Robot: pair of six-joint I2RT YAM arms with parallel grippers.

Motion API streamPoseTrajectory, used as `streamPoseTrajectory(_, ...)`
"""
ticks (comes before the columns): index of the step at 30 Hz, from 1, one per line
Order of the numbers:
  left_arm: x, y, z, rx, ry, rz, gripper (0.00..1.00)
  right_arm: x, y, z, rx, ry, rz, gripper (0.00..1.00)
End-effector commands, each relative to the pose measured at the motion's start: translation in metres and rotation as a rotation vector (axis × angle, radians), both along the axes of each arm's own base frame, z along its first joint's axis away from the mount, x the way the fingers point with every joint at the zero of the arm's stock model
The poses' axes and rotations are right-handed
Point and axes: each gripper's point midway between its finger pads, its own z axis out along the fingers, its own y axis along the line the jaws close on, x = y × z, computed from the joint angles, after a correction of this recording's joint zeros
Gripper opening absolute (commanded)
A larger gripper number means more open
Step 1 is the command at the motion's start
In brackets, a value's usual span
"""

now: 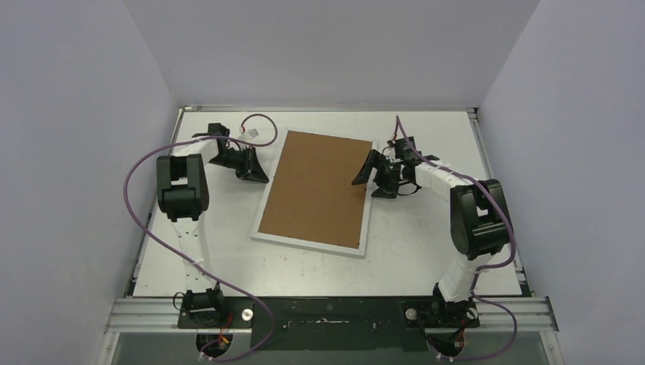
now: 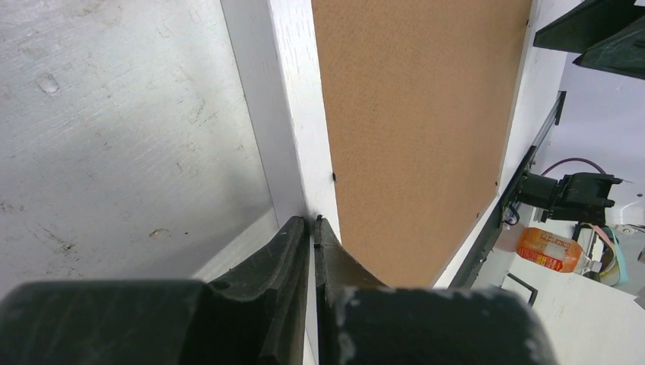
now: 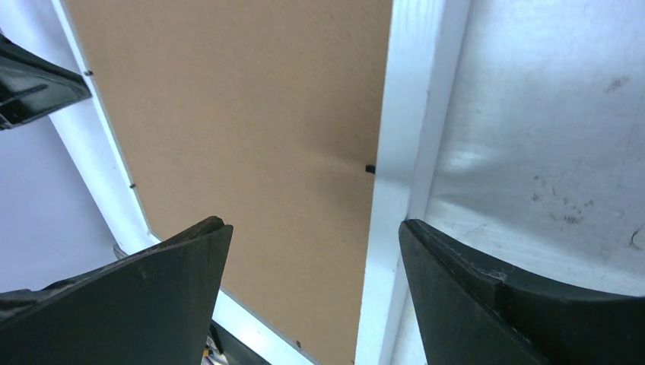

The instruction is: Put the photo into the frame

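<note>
The frame lies flat on the table with a brown backing board filling its middle, and there is one arm at each of its long sides. The left gripper has its jaws pressed together with nothing between them. The tips sit right at the outer side of the frame's white border, though I can't tell whether they actually touch it. The right gripper has its jaws spread wide astride the opposite border, one finger over the board and the other over bare table, with the white strip running up between them.
</note>
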Motion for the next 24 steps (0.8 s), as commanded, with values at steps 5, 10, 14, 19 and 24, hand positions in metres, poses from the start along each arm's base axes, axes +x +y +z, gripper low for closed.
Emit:
streamPoseTrajectory(5,-0.011,0.007,-0.025,0.062,0.03,-0.024,0.05,-0.032,0.005,0.023,0.047,-0.02,0.016,0.84)
streamPoseTrajectory(10,-0.011,0.008,-0.025,0.068,0.03,-0.023,0.05,-0.067,0.009,0.035,0.077,-0.005,0.026,0.85)
streamPoseTrajectory(14,-0.011,0.009,-0.026,0.072,0.03,-0.026,0.04,-0.106,0.027,0.03,0.086,0.052,0.074,0.85)
streamPoseTrajectory(19,-0.012,0.009,-0.026,0.075,0.032,-0.026,0.04,-0.136,0.033,0.023,0.087,0.099,0.094,0.84)
streamPoseTrajectory(24,-0.012,0.009,-0.026,0.074,0.029,-0.025,0.04,-0.139,0.035,0.014,0.078,0.112,0.115,0.84)
